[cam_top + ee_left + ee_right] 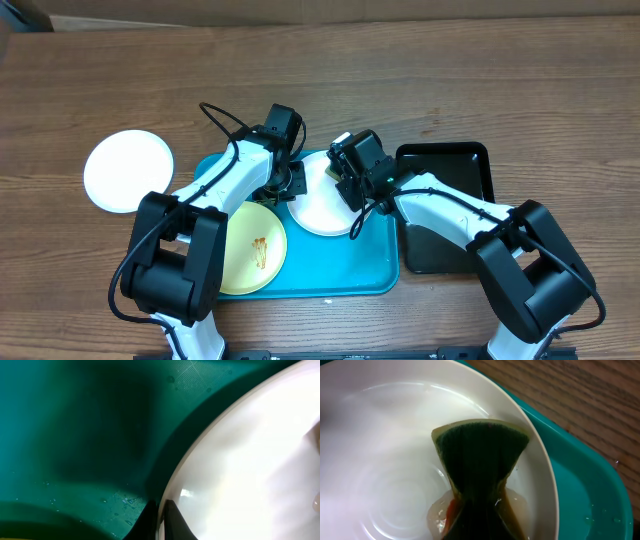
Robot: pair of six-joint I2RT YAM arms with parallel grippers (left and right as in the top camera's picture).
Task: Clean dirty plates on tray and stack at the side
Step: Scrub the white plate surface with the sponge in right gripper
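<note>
The turquoise tray (pixel 355 270) holds a white plate (pixel 322 210) and a pale yellow plate (pixel 250 250) with brown smears. A second white plate (pixel 128 170) lies on the table to the tray's left. My left gripper (pixel 290 182) is shut on the left rim of the white plate (pixel 260 460) on the tray (pixel 75 425). My right gripper (pixel 345 175) is shut on a green and yellow sponge (pixel 480 450) and presses it on the same white plate (pixel 385 460), near its far rim.
A glossy black tray (pixel 445 165) lies right of the turquoise tray, under my right arm. Brown wood table (pixel 450 70) lies all around.
</note>
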